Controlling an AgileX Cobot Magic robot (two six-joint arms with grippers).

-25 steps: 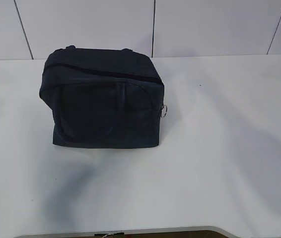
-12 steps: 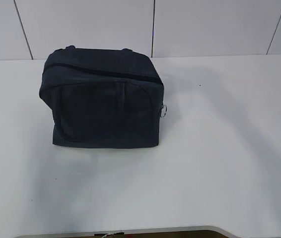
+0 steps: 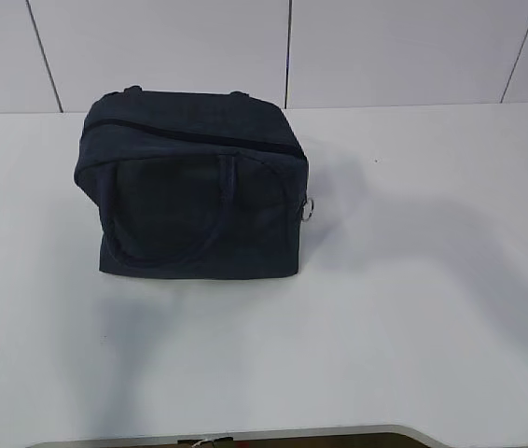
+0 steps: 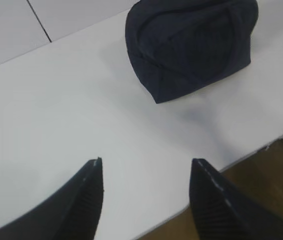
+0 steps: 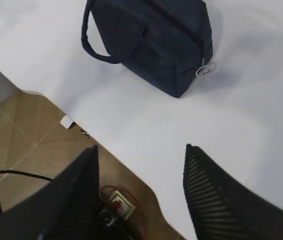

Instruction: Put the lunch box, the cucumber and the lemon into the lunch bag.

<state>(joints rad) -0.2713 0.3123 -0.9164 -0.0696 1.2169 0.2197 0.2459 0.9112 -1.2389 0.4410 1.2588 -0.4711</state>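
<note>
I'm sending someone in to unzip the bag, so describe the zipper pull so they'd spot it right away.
On the white table stands one dark navy lunch bag, left of the middle, zipped shut. Follow the zipper along its top edge to the bag's right end, where the pull hangs against the side. It is a small silver ring, the only shiny thing on the dark fabric.

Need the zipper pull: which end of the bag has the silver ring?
The lunch bag's right end in the exterior view: the ring hangs at that corner; the left end shows none.
</note>
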